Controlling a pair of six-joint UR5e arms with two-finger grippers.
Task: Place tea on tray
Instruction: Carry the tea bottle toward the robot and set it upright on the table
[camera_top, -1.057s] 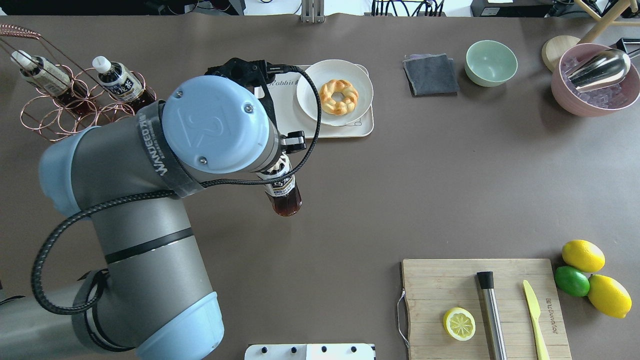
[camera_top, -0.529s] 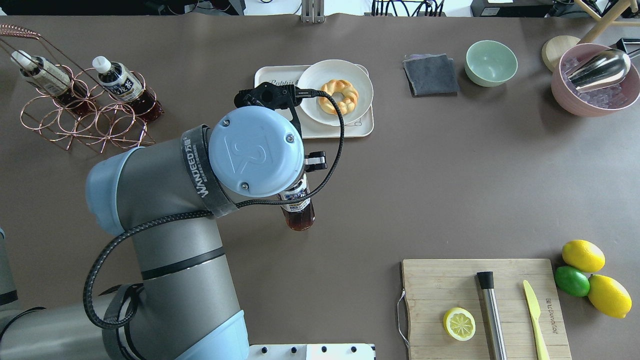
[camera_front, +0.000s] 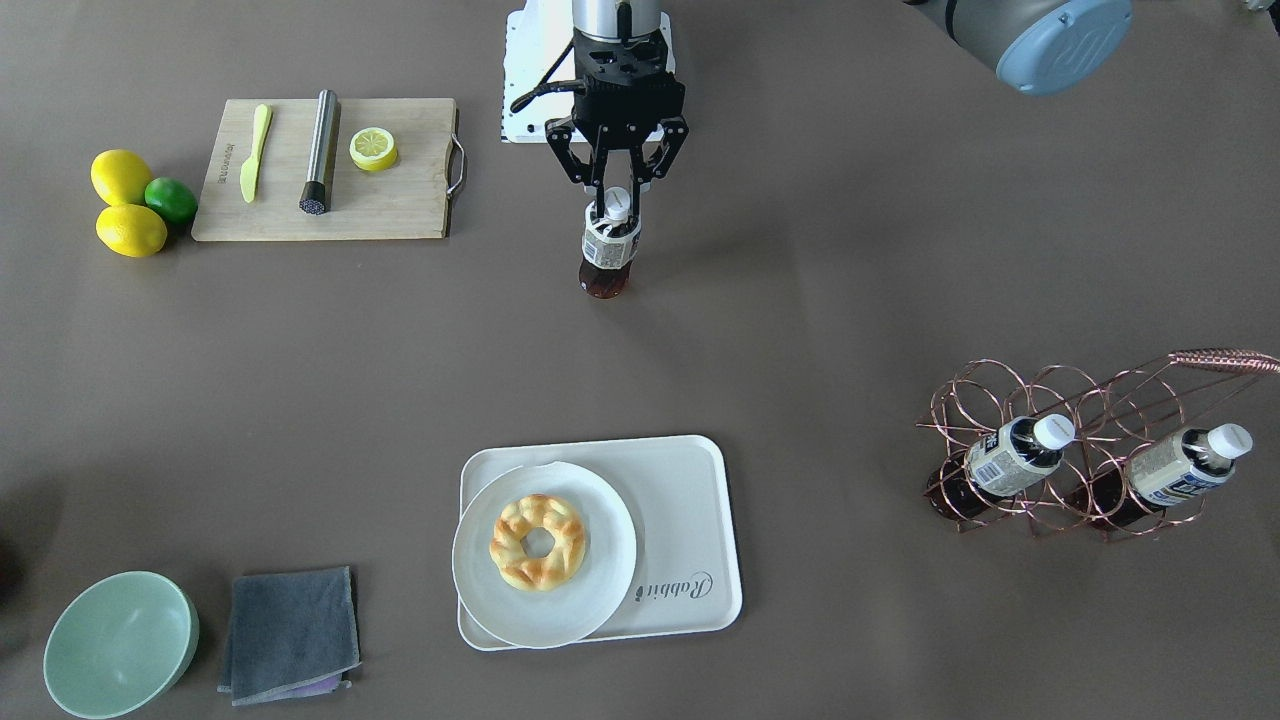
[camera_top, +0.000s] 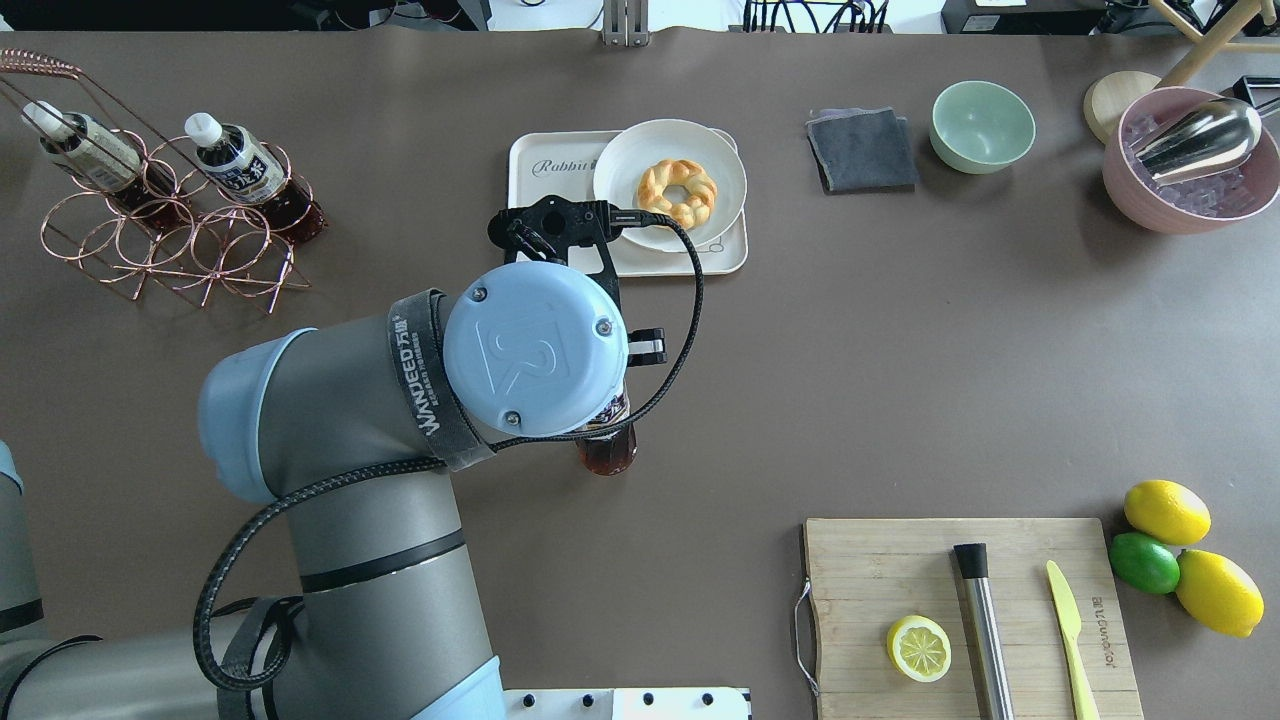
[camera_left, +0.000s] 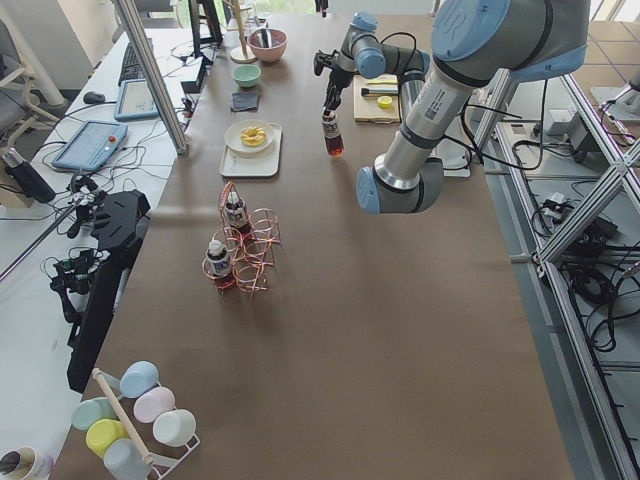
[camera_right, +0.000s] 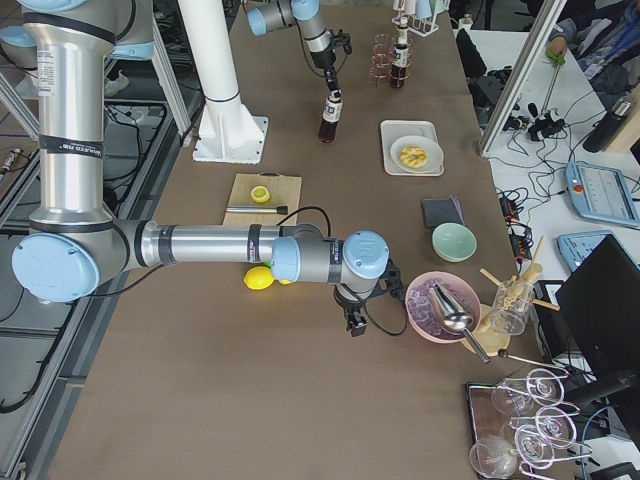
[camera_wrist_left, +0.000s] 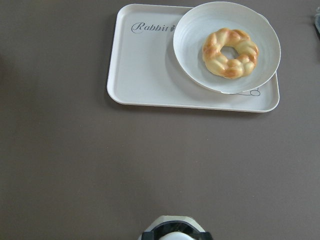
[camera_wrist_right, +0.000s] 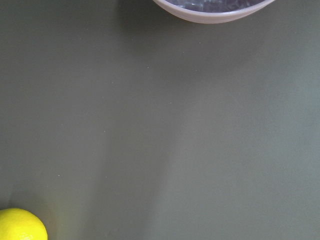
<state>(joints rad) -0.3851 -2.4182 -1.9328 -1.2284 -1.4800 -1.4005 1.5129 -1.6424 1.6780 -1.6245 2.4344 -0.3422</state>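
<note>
The tea (camera_front: 608, 248), a small bottle of dark liquid with a white cap, hangs upright under my left gripper (camera_front: 614, 203), which is shut on its cap and neck. Only the bottle's lower end (camera_top: 607, 455) shows in the overhead view, below my left wrist. I cannot tell whether its base touches the table. The cream tray (camera_front: 690, 500) marked "Rabbit" lies apart from it, farther from the robot's base, also seen in the overhead view (camera_top: 555, 190) and the left wrist view (camera_wrist_left: 145, 65). My right gripper (camera_right: 356, 325) hovers near a pink bowl; it is open.
A white plate (camera_top: 725, 160) with a braided pastry covers the tray's right half. A copper wire rack (camera_top: 170, 225) holds two more bottles at the far left. A cutting board (camera_top: 870, 560), lemons (camera_top: 1166, 511), a green bowl (camera_top: 982, 125), a grey cloth (camera_top: 862, 148) and a pink bowl (camera_top: 1150, 200) are to the right.
My left arm has moved the tea toward the robot's side of the table and a little right, away from the tray. The "Rabbit" lettering on the tray now shows.
</note>
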